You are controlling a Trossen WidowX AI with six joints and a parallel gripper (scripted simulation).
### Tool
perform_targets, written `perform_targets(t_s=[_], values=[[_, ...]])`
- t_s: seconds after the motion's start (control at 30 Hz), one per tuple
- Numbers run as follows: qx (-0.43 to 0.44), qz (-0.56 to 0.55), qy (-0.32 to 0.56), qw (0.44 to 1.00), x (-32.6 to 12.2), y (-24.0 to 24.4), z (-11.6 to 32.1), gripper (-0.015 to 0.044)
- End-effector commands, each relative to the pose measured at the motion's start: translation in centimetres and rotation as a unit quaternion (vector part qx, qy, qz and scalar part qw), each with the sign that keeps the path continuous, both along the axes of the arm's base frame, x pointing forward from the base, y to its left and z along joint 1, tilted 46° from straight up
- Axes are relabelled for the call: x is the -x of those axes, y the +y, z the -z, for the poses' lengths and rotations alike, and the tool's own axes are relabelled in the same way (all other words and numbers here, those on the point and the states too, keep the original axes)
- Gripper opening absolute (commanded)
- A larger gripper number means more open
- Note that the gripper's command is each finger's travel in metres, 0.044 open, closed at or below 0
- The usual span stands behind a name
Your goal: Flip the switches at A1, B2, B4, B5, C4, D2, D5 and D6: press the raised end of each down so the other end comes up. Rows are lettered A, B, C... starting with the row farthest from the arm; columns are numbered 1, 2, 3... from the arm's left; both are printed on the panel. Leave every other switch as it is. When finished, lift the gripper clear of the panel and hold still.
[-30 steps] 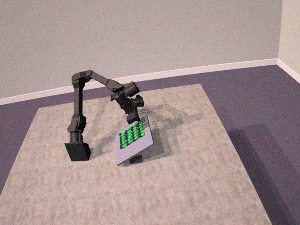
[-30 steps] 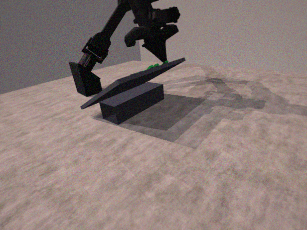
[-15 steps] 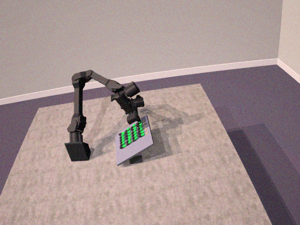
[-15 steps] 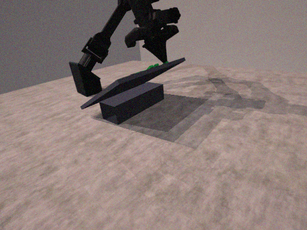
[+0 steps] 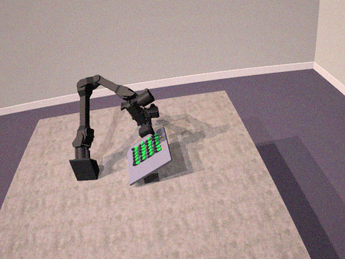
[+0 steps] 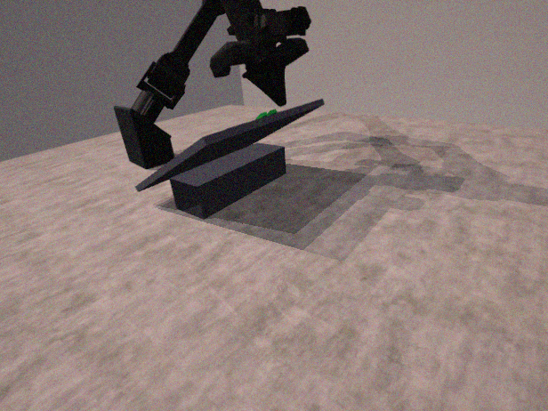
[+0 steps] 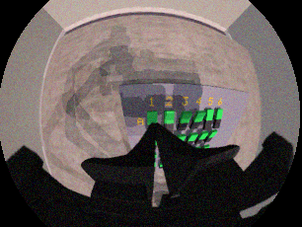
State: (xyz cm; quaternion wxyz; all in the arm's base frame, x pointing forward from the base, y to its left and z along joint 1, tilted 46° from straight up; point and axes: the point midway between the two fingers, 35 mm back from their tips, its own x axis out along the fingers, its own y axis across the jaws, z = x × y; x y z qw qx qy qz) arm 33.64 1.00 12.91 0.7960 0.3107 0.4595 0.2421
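Beyond the far edge of the desk (image 5: 168, 224) (image 6: 267, 320) (image 7: 99, 54), plain grey wall (image 5: 168, 36) above a pale baseboard (image 5: 224, 73). Near edge of the desk cut off in the top view; upper arm cropped in the exterior view. Hard to make out most switch positions: lower rows partly hidden behind the dark hand (image 5: 148, 130) (image 6: 284, 102) (image 7: 156, 126) in the wrist view, switch faces largely lost edge-on from outside. Set between the desk's left and right edges, the switch panel (image 5: 149, 167) (image 6: 213, 144) (image 7: 228, 105), tilted over a dark support block (image 6: 240, 171). Low side towards the arm base (image 5: 78, 176) (image 6: 125, 129), raised side towards the right edge of the desk; columns counted from the far edge towards the near one. Cannot tell which way the panel's long axis lies. Fingers pressed together, pinching nothing, just above the panel near A1 (image 7: 152, 117).
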Motion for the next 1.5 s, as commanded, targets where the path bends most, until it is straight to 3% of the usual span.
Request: perform_targets(t_s=[0.0, 0.27, 0.5, 1.47], values=[[0.002, 0.011, -0.015, 1.0, 1.8, -3.1, -2.7, 0.0], [0.001, 0.014, -0.016, 1.0, 2.6, -3.7, -3.1, 0.0], [0.001, 0.014, -0.015, 1.0, 7.2, -3.6, 0.8, 0.0], [-0.001, 0.023, -0.026, 0.999, 4.5, 0.2, 4.0, 0.0]])
